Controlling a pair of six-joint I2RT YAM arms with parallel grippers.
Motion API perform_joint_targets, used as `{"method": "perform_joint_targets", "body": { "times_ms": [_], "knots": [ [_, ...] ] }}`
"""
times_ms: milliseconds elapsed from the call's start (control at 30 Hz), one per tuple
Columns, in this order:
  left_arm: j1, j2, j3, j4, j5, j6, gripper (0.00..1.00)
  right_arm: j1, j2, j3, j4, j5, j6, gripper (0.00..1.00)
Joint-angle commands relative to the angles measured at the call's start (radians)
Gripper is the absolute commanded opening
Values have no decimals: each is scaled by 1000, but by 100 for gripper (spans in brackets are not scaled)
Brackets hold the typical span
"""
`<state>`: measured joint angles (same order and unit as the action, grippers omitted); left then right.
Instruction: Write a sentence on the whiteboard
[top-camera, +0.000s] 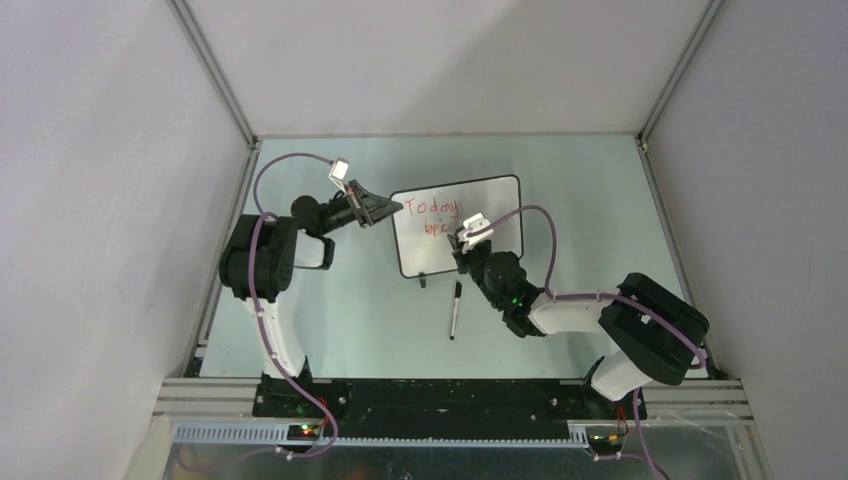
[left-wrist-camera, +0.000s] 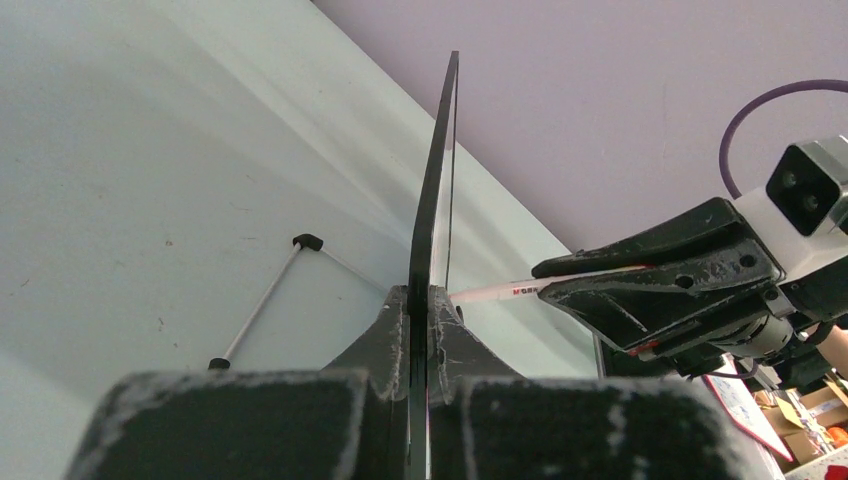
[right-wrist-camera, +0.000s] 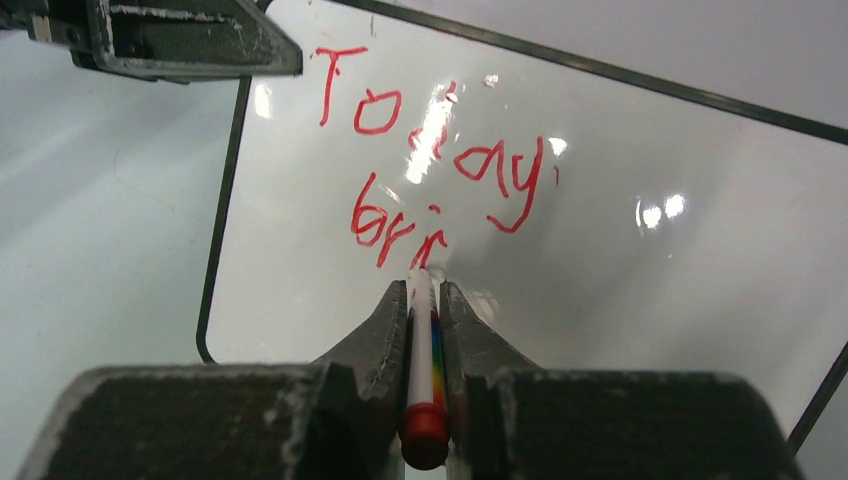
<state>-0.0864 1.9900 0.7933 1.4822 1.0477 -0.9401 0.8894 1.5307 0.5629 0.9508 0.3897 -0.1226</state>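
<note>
From above, the right gripper partly covers the sentence — it clamps a marker, tip on the whiteboard; left gripper pinches its edge.

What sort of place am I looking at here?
Probably a robotics lab test booth: plain grey walls on metal framing enclose a table, with the left arm and right arm bolted at its edge.

Glossy white whiteboard, matt table

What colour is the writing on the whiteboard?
Red. The sentence shows best in the right wrist view.
</note>
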Motion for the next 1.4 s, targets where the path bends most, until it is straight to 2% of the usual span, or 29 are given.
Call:
{"method": "perform_joint_targets", "body": {
  "times_ms": [0, 1367],
  "knots": [
    [6, -10, 12, 55, 23, 33, 0, 9, -36, -22, 1, 36, 17, 0],
    [6, -7, 16, 54, 24, 32, 0, -24, -18, 48, 15, -19, -8, 0]
  ]
}}
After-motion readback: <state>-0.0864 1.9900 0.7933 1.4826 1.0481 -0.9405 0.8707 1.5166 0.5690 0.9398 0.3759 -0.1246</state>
